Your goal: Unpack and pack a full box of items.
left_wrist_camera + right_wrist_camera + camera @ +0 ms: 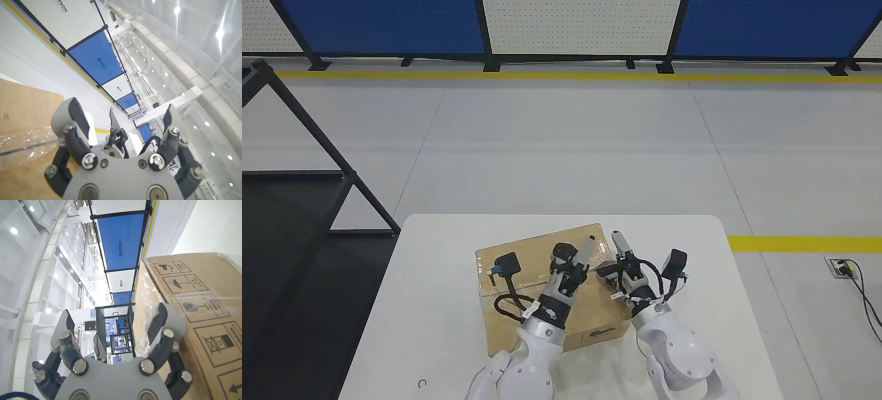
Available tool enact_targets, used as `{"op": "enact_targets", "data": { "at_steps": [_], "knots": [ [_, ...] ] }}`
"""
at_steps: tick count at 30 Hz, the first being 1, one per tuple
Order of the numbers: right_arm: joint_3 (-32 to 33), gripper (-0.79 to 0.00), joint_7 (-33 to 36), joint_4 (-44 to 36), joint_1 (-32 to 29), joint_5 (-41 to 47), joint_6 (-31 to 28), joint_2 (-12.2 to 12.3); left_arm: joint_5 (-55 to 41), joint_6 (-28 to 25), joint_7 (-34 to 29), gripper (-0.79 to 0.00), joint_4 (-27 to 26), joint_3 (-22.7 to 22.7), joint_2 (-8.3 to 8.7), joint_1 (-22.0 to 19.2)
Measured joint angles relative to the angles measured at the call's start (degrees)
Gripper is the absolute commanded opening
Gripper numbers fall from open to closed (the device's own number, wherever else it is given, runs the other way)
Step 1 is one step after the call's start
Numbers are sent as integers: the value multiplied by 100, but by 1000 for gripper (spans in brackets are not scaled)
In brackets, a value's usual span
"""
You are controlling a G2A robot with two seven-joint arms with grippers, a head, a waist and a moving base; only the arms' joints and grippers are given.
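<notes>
A closed cardboard box (537, 243) sealed with clear tape stands on the white table (432, 300). My left gripper (583, 250) is raised over the box's right part, pointing upward and open, nothing between its fingers. In the left wrist view the left gripper (122, 106) stands open, the taped box top (28, 113) beside it. My right gripper (617, 243) is just off the box's right edge, also open and empty. In the right wrist view the right gripper (114, 310) has one finger (157, 321) close to the box's taped corner (189, 291), whose side is printed with handling symbols.
A small dark ring (422, 383) lies near the table's front left. A black metal frame (312, 140) stands off the table to the left. Blue and white partition panels (582, 25) line the far floor. Table surface lies bare left and right of the box.
</notes>
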Motion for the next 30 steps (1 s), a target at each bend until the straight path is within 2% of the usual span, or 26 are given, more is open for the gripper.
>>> {"op": "enact_targets", "data": {
  "at_steps": [6, 10, 14, 17, 20, 25, 27, 30],
  "knots": [
    [14, 0, 34, 4, 18, 12, 31, 1, -55, -159, -244, 0, -457, -231, 39, 348],
    [27, 0, 51, 9, 24, 17, 35, 3, -302, -343, -652, 0, -1089, -690, 136, 878],
    [52, 0, 80, 19, 17, 24, 23, 7, -842, -504, -1215, 0, -1776, -1520, 264, 1558],
    [78, 0, 102, 29, 10, 24, 17, 12, -1193, -522, -1681, 0, -2069, -2168, 347, 1929],
    [103, 0, 123, 22, -3, 7, 27, 19, -1573, -304, -2303, 0, -2228, -2803, 428, 2162],
    [130, 0, 153, -2, -22, -27, 79, 29, -2086, 379, -3671, 0, -2173, -3700, 569, 2220],
    [133, 0, 163, -10, -23, -30, 102, 31, -2271, 756, -4218, 0, -2041, -4000, 628, 2070],
    [129, 0, 184, -21, -15, -43, 134, 34, -2097, 1158, -4650, 0, -1826, -4209, 696, 1845]
  ]
}}
